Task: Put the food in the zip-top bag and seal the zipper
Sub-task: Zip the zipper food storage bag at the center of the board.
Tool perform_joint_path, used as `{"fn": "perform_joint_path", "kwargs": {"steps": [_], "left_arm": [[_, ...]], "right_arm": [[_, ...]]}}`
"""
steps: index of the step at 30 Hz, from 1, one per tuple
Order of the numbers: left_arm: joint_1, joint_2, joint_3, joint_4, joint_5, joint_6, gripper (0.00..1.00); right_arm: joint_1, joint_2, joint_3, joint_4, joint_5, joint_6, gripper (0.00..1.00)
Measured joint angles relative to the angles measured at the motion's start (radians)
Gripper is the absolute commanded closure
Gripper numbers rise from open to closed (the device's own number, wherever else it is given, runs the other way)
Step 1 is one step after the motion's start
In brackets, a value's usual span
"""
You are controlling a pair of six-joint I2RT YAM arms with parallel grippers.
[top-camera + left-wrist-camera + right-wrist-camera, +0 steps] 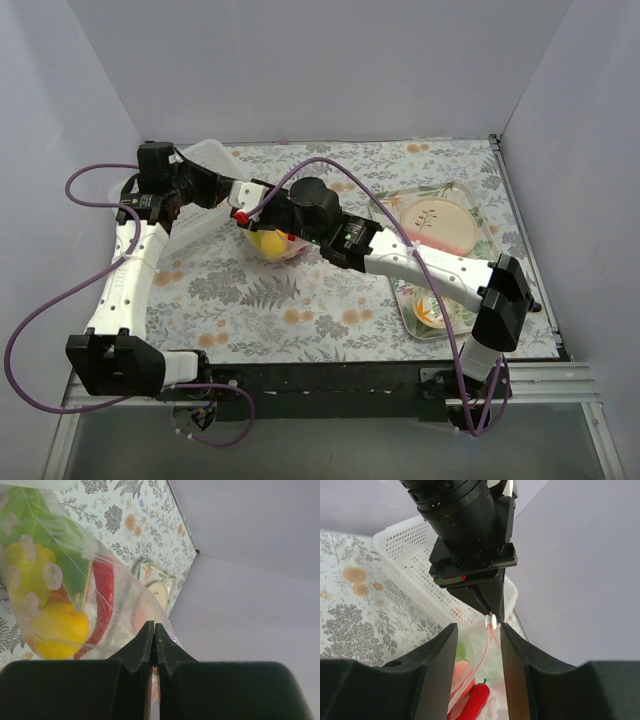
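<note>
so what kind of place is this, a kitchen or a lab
Probably a robot test booth: plain walls box in a floral-covered table, a left arm and right arm are bolted at its near edge, and toy fruit sits in a clear bag.

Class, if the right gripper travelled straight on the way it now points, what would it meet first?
Probably the left gripper, pinching the zipper end just ahead; depth is unclear.
</note>
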Motion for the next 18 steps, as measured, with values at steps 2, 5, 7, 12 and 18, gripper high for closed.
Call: {"fn": "perform_joint_path", "kwargs": {"steps": [2, 5, 7, 12, 18], "left_arm": [[0.000, 0.000, 0.000, 0.001, 0.004, 0.000, 1.00], [0.000, 0.000, 0.000, 0.003, 0.008, 0.000, 1.00], [0.000, 0.000, 0.000, 0.004, 0.011, 0.000, 1.00], [0.000, 0.000, 0.000, 0.006, 0.016, 0.001, 1.00], [0.002, 0.000, -0.004, 0.005, 0.013, 0.004, 1.00]], "right_arm": [[-0.006, 0.007, -0.009, 0.023, -0.012, -0.018, 0.58], [-0.023, 0.025, -0.013, 0.056, -0.047, -0.044, 0.58], [-0.037, 0.039, -0.013, 0.073, -0.065, -0.055, 0.58], [-0.057, 0.104, 0.015, 0.080, -0.086, -0.079, 0.53], [-0.058, 0.153, 0.041, 0.080, -0.080, -0.099, 0.53]]}}
